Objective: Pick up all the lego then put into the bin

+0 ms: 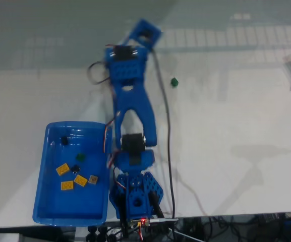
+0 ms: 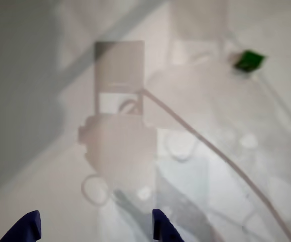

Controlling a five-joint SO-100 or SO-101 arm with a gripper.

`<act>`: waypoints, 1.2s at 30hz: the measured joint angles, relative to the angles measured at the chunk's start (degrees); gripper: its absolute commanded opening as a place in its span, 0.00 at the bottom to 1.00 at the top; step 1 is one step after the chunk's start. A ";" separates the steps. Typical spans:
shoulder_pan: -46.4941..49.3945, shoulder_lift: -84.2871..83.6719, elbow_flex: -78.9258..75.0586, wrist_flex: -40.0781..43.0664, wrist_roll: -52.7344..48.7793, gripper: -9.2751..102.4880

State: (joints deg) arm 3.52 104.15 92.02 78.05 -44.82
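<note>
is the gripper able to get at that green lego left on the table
Probably yes: the green lego lies alone on bare table, and the open gripper hangs above with nothing between.

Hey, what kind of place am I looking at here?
Probably a hobby or lab workbench: a blue 3D-printed arm on a glossy white table, loose cables along its edge, and a blue bin holding lego.

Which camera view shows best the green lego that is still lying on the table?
The wrist view shows it best: the green lego appears larger there, near the upper right, ahead of the open gripper, though blurred. In the fixed view it is a tiny dark green dot on the white table, right of the arm.
</note>
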 measured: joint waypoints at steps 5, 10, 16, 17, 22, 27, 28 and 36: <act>9.05 -8.79 -0.09 -5.19 0.26 0.35; 13.89 -16.00 -0.88 -8.88 -0.09 0.34; 18.81 -24.26 -6.33 -10.11 -0.62 0.34; 19.51 -25.31 -7.29 -10.11 -0.62 0.34; 21.88 -29.36 -10.63 -10.11 -1.41 0.33; 22.76 -32.34 -11.87 -10.11 -2.29 0.32; 22.76 -32.70 -12.04 -10.11 -2.55 0.32; 24.26 -35.24 -14.06 -10.11 -3.25 0.30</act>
State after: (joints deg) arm 27.77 68.91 77.96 67.94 -48.08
